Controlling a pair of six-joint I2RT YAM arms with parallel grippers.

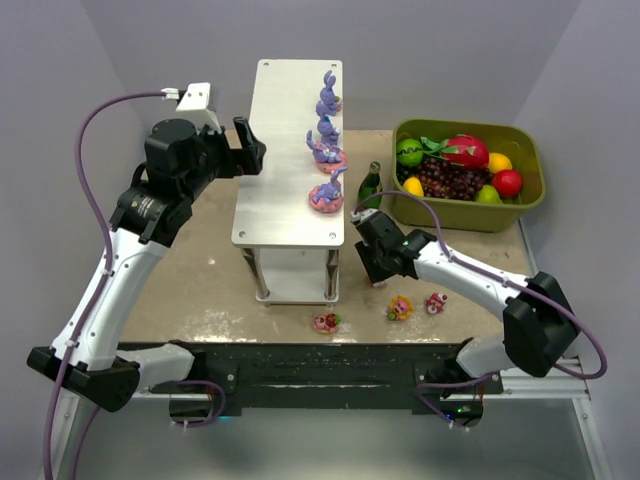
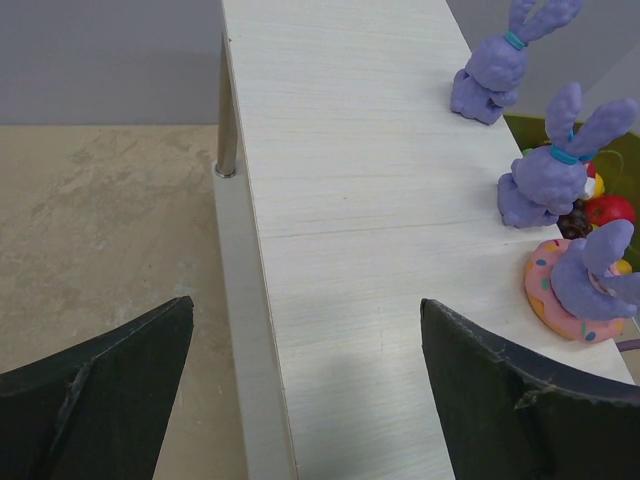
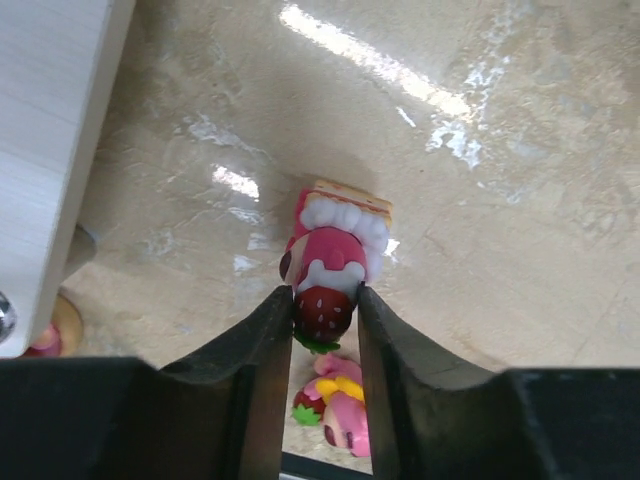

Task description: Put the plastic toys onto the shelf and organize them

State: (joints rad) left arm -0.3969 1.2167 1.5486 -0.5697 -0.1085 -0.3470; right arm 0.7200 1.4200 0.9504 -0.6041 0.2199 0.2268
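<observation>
You had the long two-tier shelf [image 1: 285, 150] standing on the mottled beige bench [image 1: 200, 290]. Its pale top board was flat, rectangular and finely wood-grained, with a screw in each corner and thin metal legs.

Four matte purple long-eared bunnies [image 1: 326, 145], lumpy like modelling clay, stood in a row along the board's right edge. The one nearest the front edge sat on a round pink sprinkled base.

Your left pincer [image 2: 307, 330] was spread wide and gripped nothing. It straddled the board's left edge, one dark finger over the bench and the other over the board.

Your right pincer [image 3: 322, 310] sat just off the shelf's front right corner, low over the glossy bench. Its jaws were drawn in and pinching the strawberry tip of a small shiny plastic cake-slice toy [image 3: 335, 255], red and pink with white scalloped cream. You could not tell whether the toy touched the bench.

Three more tiny pink, red and yellow pieces [image 1: 400, 308] lay in a loose line near the bench's front edge.
</observation>
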